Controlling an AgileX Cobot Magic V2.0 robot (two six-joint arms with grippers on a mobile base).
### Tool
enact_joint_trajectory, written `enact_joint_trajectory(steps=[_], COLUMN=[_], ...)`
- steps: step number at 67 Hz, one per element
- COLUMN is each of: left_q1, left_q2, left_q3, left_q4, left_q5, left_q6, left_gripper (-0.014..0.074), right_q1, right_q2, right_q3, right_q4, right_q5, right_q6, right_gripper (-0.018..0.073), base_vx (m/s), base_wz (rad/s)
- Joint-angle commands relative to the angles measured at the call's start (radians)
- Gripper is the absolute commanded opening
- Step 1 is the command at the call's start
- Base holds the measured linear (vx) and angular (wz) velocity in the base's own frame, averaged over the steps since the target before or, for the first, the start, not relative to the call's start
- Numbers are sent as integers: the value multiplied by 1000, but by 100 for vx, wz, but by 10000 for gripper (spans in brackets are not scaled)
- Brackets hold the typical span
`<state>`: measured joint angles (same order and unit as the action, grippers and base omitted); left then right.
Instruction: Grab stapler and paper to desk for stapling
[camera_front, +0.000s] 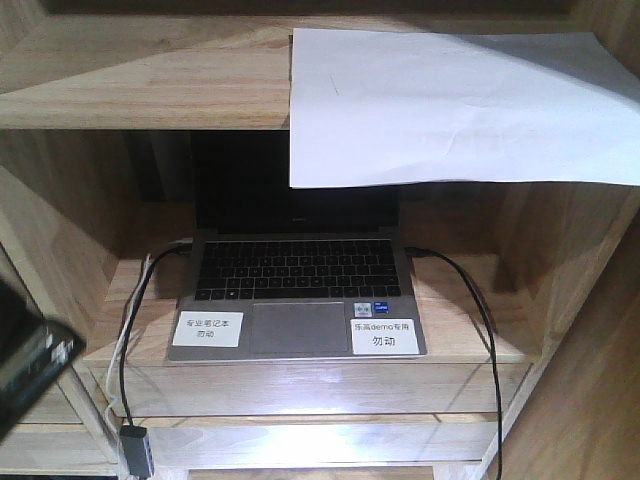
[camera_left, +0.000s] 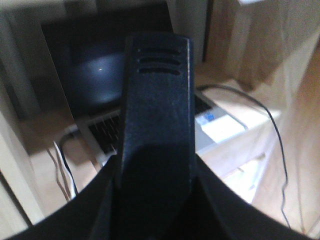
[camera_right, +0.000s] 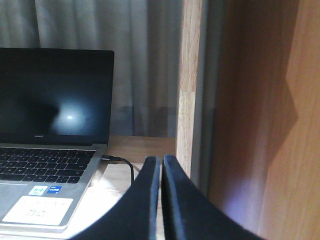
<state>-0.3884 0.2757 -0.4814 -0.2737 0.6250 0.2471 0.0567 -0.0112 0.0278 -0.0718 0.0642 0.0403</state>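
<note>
**Left gripper** (camera_left: 157, 192): its fingers sit on either side of a black oblong body with three slots near the tip. I take this to be the stapler (camera_left: 157, 100). The fingers are closed against its flanks. The orange-red patch cannot be seen from this angle. The stapler is held up in front of the laptop (camera_front: 295, 280).

**Right gripper** (camera_right: 162, 161): the fingers are pressed together with only a thin slit between them and nothing in their grasp. It is positioned just beside the shelving unit's upright panel (camera_right: 190, 85), right of the laptop's corner.

**Paper** (camera_front: 450, 105): it lies flat on the right part of the upper shelf board (camera_front: 140, 80) and is slightly creased. Its front portion overhangs the board's edge and covers the upper right of the laptop screen behind it.

**Surroundings:**
- The open laptop fills the compartment below the paper. Its screen is dark.
- One white label (camera_front: 207, 328) sits left of the trackpad and another (camera_front: 385, 336) sits right of it.
- A black cable (camera_front: 470, 300) leaves the laptop's right side and drops over the front edge.
- More cables (camera_front: 135, 330) run down from the left side to a grey adapter (camera_front: 135, 445).
- A dark, blurred robot part (camera_front: 30, 370) intrudes at the left edge of the front view.
- A grey curtain (camera_right: 140, 65) hangs behind the shelving.
</note>
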Motion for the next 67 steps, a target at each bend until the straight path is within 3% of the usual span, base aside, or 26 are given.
enact_joint_trajectory(steps=[1,15,67], left_q1=[-3,-3,-3], left_q2=[-79,-191,-195], left_q3=[32,89,89], left_q4=[-39,-38,-38], left_q5=[-123,-119,-116], left_q6=[1,0,-2], left_gripper=[-7,-7,-7], right_q1=[-6,-6,-6], right_q2=[-14,-14,-14], right_q3=[4,4,4], right_q4=[-2,-2,-2], right_q5=[-76,-76,-76], right_q6=[-10,-10,-10], right_gripper=[-9,-9,-9], base_vx=[0,0,0], base_wz=[0,0,0])
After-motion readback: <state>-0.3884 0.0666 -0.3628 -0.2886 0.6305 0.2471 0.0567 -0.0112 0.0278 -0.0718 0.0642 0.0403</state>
